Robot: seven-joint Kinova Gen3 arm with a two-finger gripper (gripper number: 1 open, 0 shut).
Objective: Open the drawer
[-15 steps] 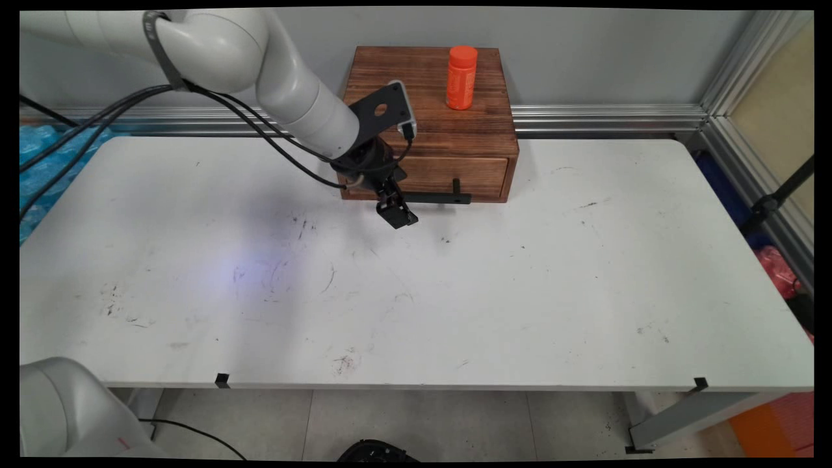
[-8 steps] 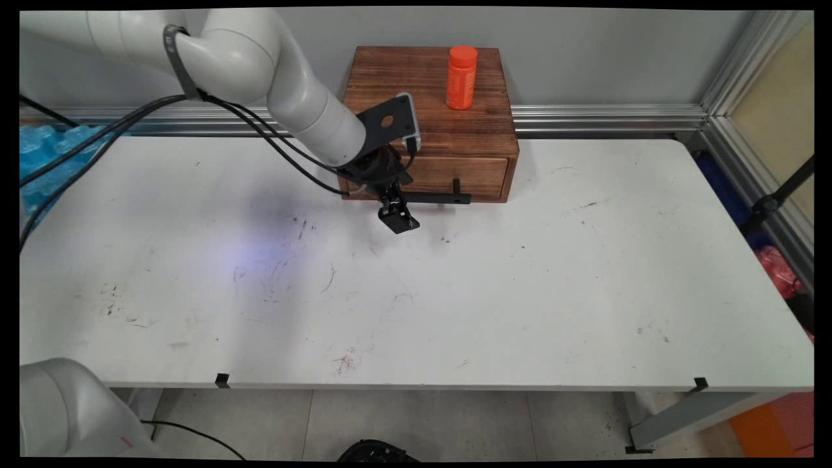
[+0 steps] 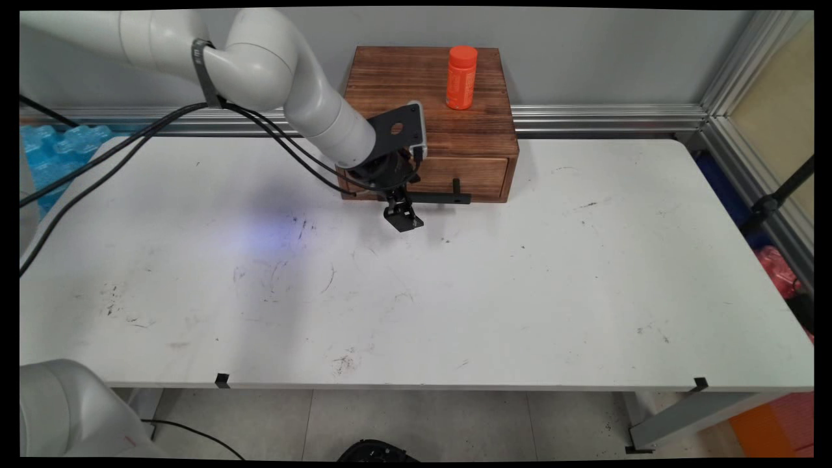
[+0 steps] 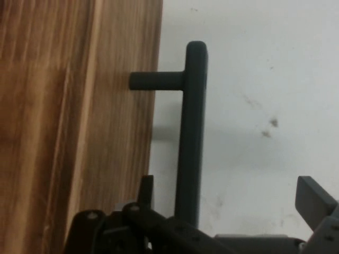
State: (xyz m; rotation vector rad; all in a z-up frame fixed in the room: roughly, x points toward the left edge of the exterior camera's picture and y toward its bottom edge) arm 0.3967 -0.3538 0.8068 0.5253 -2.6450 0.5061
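Your pincer (image 3: 404, 218) is low over the desk (image 3: 455, 292), spread wide, its fingers (image 4: 315, 201) either side of the black bar handle (image 4: 190, 132) without gripping it. That handle juts from the wooden drawer box (image 3: 432, 123). On top of the box, an orange bottle (image 3: 461, 77) stands upright.

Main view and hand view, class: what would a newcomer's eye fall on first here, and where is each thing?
First, the orange bottle, upright on top of the wooden drawer box at the table's far edge by the wall. Next, the gripper, low in front of the box's closed drawer with open jaws around the left end of the black handle, one finger on each side of the bar.
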